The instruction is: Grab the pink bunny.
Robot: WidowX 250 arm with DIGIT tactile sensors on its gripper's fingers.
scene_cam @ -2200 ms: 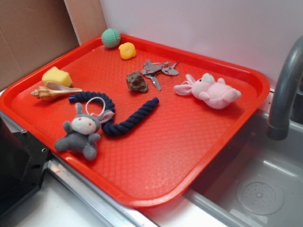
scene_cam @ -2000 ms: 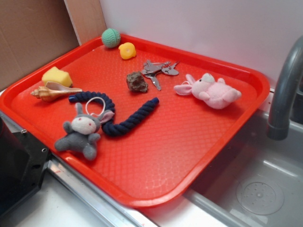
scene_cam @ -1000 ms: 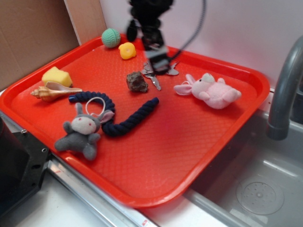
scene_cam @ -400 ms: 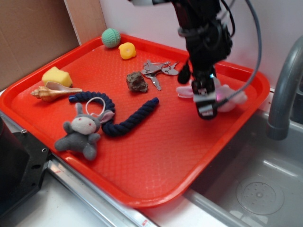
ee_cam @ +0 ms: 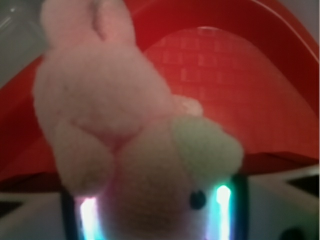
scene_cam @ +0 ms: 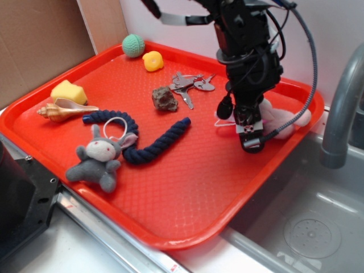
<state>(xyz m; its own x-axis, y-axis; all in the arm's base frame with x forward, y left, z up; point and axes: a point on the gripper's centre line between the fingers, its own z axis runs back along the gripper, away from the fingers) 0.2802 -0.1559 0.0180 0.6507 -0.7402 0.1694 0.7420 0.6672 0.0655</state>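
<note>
The pink bunny (scene_cam: 287,119) lies near the right rim of the red tray (scene_cam: 187,187), mostly hidden behind the arm in the exterior view. My gripper (scene_cam: 239,122) is lowered over it. In the wrist view the bunny's head (ee_cam: 150,170) sits between my two lit fingers (ee_cam: 223,210), with its body and a leg stretching away. My gripper (ee_cam: 155,215) is open, and a strip of each glowing pad shows on either side of the head.
On the tray lie keys (scene_cam: 190,85), a brown rock (scene_cam: 164,98), a navy rope (scene_cam: 153,142), a grey plush bunny (scene_cam: 98,159), a shell (scene_cam: 62,111), a yellow sponge (scene_cam: 68,91), a yellow toy (scene_cam: 152,60) and a green ball (scene_cam: 133,45). A grey faucet (scene_cam: 341,108) and sink stand at the right.
The arm came in from the back, crossed over the keys and dropped onto the pink bunny. The bunny has shifted slightly toward the right rim.
</note>
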